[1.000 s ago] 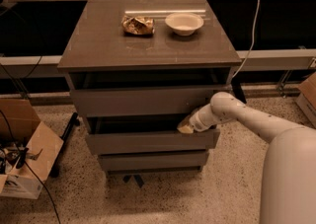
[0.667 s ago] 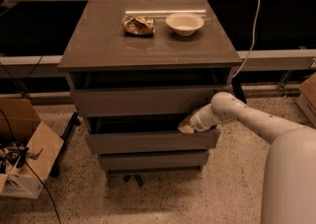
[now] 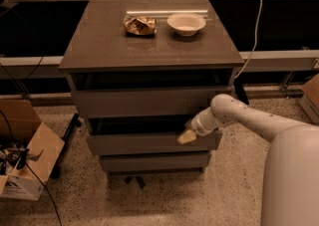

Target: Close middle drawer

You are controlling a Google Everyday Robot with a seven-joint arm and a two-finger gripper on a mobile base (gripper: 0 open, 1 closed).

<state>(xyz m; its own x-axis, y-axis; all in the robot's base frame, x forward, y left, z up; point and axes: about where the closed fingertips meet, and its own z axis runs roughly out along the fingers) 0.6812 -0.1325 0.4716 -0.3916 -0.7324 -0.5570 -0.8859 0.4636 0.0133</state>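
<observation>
Reaching in from the near right, the robot's arm put its pincer (image 3: 187,137) at the top edge of the middle drawer (image 3: 144,144), towards that panel's right end and seemingly touching it; whether the pincer was apart or together could not be told. The drawer sat second of three in the cabinet, pulled out a little, with a dark gap showing behind its front. It lay above the lowest drawer front (image 3: 154,161) and below the top drawer (image 3: 134,101), which also stood out from the frame. The main risk, as I judged it, lay in that off-centre contact: a push so far right could skew the drawer on its runners and jam it short of closed. Placed on the upper lip, the pincer could also slip over the edge into the gap, or be trapped under the top drawer as the panel went in. A hard shove might shake the cabinet and shift the bowl (image 3: 186,23) and the crumpled packet (image 3: 140,25) on the far part of the worktop (image 3: 99,46).
</observation>
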